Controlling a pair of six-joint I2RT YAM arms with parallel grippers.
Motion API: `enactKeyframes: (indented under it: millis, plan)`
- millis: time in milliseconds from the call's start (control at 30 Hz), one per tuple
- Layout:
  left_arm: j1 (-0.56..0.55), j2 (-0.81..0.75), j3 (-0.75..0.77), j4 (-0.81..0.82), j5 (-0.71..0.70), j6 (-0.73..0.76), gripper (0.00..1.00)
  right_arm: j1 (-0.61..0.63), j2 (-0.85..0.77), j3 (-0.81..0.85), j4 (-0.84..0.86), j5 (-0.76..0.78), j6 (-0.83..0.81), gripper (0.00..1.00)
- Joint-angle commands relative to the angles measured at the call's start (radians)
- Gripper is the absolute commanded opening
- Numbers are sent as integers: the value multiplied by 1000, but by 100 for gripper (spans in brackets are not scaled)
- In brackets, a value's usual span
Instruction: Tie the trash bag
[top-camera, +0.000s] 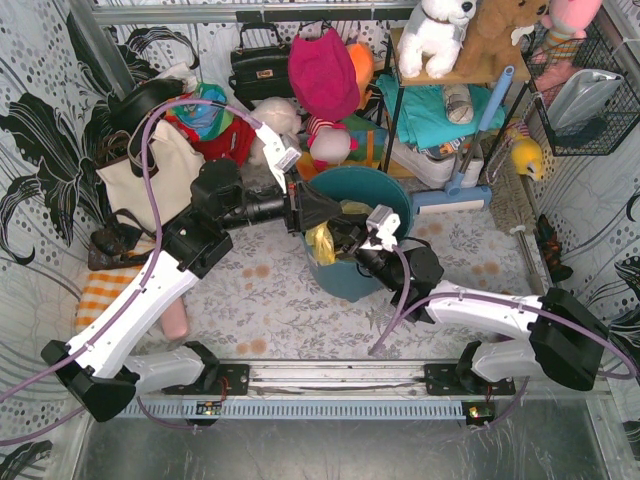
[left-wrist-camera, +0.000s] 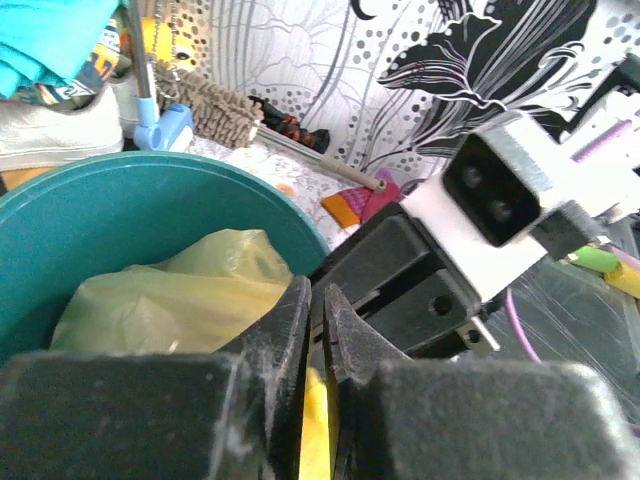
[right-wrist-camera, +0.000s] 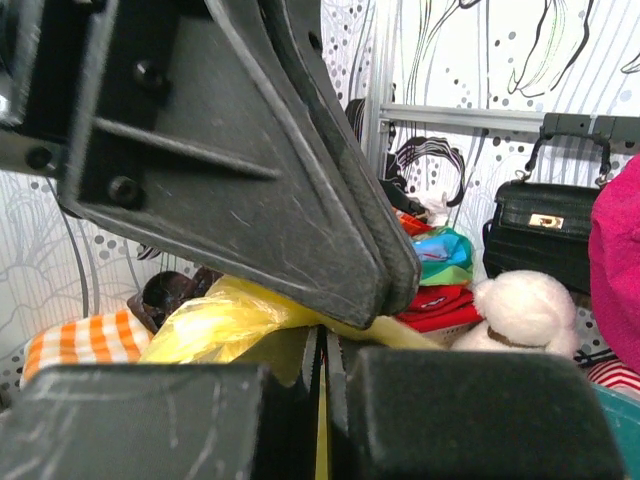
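Observation:
The trash bag (top-camera: 322, 243), thin yellow-green plastic, sits in the teal bin (top-camera: 352, 195) at the table's middle. Both grippers meet over the bin's left side. My left gripper (top-camera: 318, 213) is shut on a strip of the bag; in the left wrist view the yellow plastic (left-wrist-camera: 316, 425) runs between its closed fingers, with the bag's body (left-wrist-camera: 170, 295) in the bin behind. My right gripper (top-camera: 350, 238) is shut on another strip; in the right wrist view the yellow film (right-wrist-camera: 322, 440) is pinched between its fingers and bunched plastic (right-wrist-camera: 220, 320) lies under the left gripper's fingers (right-wrist-camera: 300, 220).
A cream tote bag (top-camera: 150, 180) stands at the left, with an orange checked cloth (top-camera: 105, 290) near it. Plush toys, a black handbag (top-camera: 262, 65) and a shelf with folded cloths (top-camera: 440, 110) crowd the back. A wire basket (top-camera: 585, 90) hangs at the right wall.

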Motion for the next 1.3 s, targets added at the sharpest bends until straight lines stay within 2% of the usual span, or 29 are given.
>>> enactKeyframes:
  millis: [0,133,300,433,600,700,867,1033,1267]
  plan:
    - [-2,-13,14,62,89,-32,19,4,29,38,69,-15,-28,0]
    - [-3,-13,5,69,73,-35,23,3,30,35,100,-51,-13,0]
    - [-2,-22,6,60,-10,-26,39,4,21,24,134,-54,-11,0]
    - [-2,-57,-5,67,-110,-29,44,4,23,22,160,-46,-20,0]
    - [-3,-136,-42,80,-322,-52,51,4,33,25,193,-40,-24,0]
    - [-3,-176,-55,78,-457,-97,52,4,39,23,209,-32,-28,0]
    - [-2,-186,-86,16,-664,-277,48,3,48,24,216,-33,-21,0]
    - [-2,-156,-109,-31,-630,-422,47,4,62,34,223,-34,-23,0]
    - [-2,-192,-167,-37,-557,-519,46,5,74,45,223,-31,-30,0]
